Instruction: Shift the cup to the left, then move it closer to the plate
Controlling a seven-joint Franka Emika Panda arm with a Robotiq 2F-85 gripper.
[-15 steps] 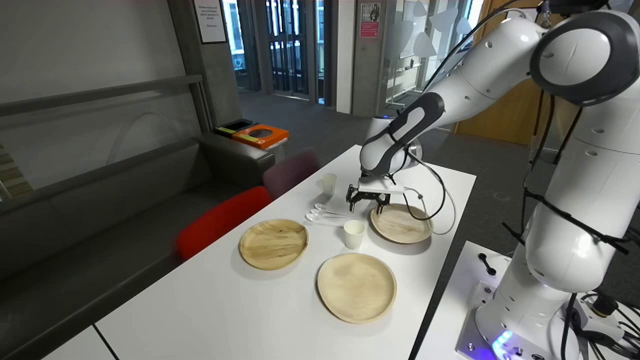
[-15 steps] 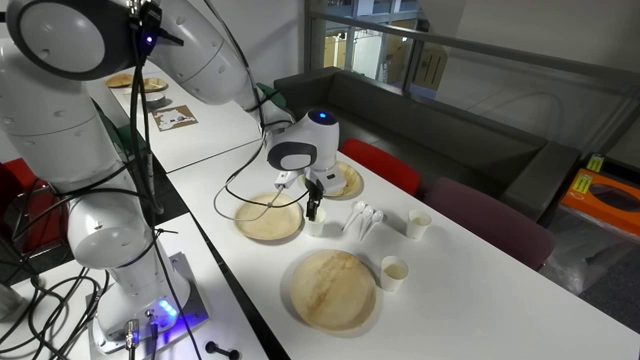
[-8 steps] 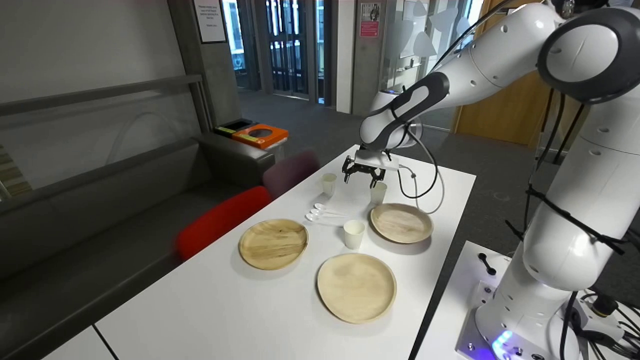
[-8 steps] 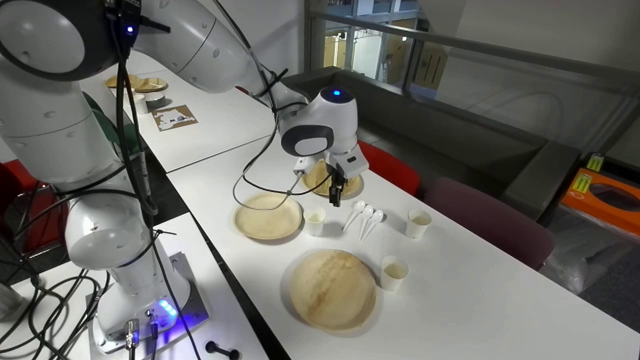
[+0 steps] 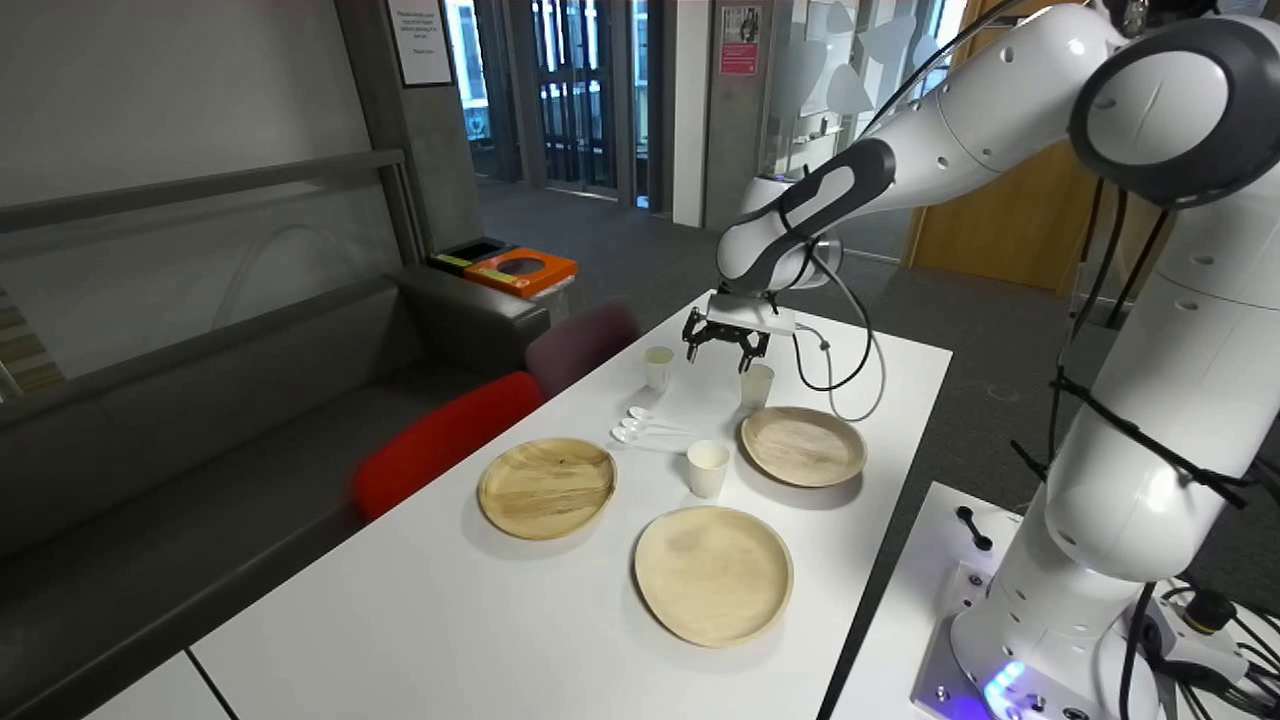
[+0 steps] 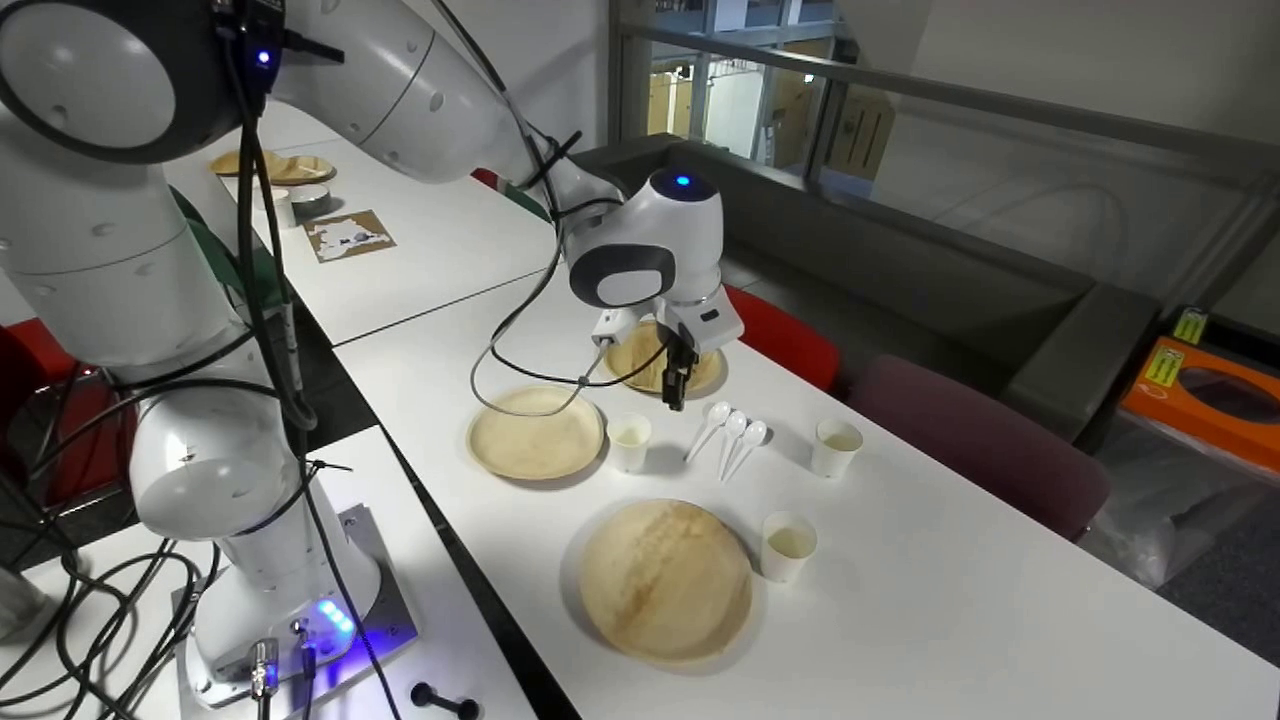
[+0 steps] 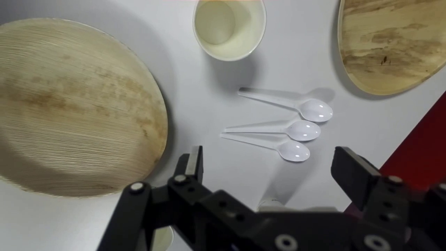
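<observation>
Cups [image 5: 708, 472] stand upright, three alike, plain cream-white, round-mouthed, tapering slightly; the end effector [image 7: 268, 157] is spread wide.

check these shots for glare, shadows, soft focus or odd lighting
Wrist view: bright glints on the spoon bowls, thin shadows along the spoon handles, the gripper slightly out of focus; both exterior views: blue lights glowing at the arm's base, the dark sofa dimly lit.

Dark sofa [image 5: 260, 430], grey wall [image 5: 180, 90] behind it, rail [image 5: 200, 189] above it, red chair [image 5: 450, 440] in front, orange-topped bin [image 5: 550, 270] by its end
</observation>
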